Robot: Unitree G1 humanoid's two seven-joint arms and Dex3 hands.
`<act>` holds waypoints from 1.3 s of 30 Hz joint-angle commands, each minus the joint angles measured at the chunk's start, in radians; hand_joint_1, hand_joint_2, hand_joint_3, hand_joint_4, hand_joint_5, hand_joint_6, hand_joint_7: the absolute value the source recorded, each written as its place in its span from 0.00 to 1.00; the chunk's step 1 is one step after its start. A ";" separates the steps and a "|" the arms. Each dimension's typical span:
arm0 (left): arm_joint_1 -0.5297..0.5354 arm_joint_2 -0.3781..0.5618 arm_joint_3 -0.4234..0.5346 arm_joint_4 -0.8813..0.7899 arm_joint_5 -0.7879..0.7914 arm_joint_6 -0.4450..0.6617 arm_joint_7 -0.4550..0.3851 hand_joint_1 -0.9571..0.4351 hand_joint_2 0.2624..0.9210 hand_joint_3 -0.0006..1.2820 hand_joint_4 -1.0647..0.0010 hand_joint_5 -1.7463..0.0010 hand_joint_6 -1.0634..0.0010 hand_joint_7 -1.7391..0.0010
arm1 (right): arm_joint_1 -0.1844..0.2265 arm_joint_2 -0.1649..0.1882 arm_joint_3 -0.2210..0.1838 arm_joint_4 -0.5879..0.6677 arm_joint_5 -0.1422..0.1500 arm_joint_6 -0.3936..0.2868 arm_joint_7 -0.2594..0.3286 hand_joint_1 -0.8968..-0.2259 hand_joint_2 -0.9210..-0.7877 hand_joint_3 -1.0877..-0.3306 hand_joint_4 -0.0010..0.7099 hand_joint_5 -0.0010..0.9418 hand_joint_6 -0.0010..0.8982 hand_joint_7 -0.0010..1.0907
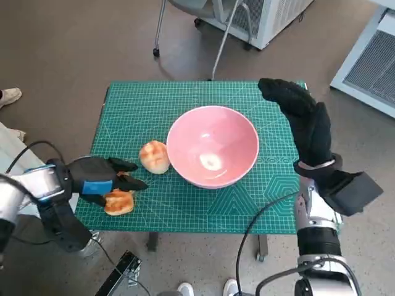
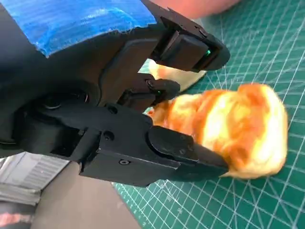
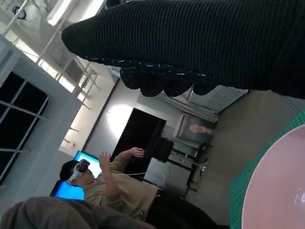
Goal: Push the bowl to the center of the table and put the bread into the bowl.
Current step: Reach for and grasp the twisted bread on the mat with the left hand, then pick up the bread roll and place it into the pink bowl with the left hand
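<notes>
The pink bowl [image 1: 213, 145] stands empty near the middle of the green mat [image 1: 136, 105]; its rim [image 3: 281, 191] also shows in the right wrist view. One pale bread roll [image 1: 154, 156] lies against the bowl's left side. A golden bread piece [image 1: 119, 201] lies at the mat's front left edge. My left hand [image 1: 99, 179] hovers over this bread [image 2: 238, 129], its fingers [image 2: 186, 157] spread above and below it, touching it without gripping. The other roll [image 2: 178, 76] peeks out behind those fingers. My right hand [image 1: 305, 120] stands upright just right of the bowl, holding nothing.
A wheeled chair base [image 1: 185, 37] and a white cabinet [image 1: 265, 18] stand beyond the table's far edge. A person's shoes [image 1: 203, 288] are at the near edge. A cable [image 1: 259, 222] runs by my right forearm. A standing person [image 3: 105, 186] shows in the right wrist view.
</notes>
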 commanded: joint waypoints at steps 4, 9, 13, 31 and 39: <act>-0.040 -0.057 -0.104 0.137 0.032 -0.012 0.107 0.71 1.00 0.14 0.35 0.93 0.32 0.93 | 0.035 0.011 -0.006 -0.003 0.024 0.019 0.013 0.47 0.00 0.37 0.51 0.02 0.00 0.71; -0.078 -0.074 -0.157 0.225 0.041 -0.017 0.194 0.69 1.00 0.11 0.49 0.39 0.36 0.37 | 0.039 0.012 -0.006 -0.008 0.033 0.022 0.016 0.47 0.00 0.37 0.51 0.02 0.00 0.71; -0.106 -0.075 -0.182 0.271 0.035 -0.017 0.241 0.69 1.00 0.06 0.44 0.38 0.31 0.34 | 0.038 0.014 -0.007 -0.009 0.036 0.022 0.017 0.47 0.00 0.37 0.51 0.02 0.00 0.71; -0.147 -0.044 -0.173 0.326 -0.068 0.019 0.191 0.69 1.00 0.01 0.34 0.46 0.26 0.32 | 0.035 0.018 -0.009 0.012 0.025 0.000 0.015 0.48 0.00 0.37 0.52 0.02 0.00 0.71; -0.135 -0.008 -0.104 0.295 -0.182 0.001 0.137 0.69 0.99 0.02 0.34 0.46 0.27 0.31 | 0.041 0.019 -0.007 0.003 0.018 0.003 0.008 0.48 0.00 0.37 0.52 0.02 0.00 0.71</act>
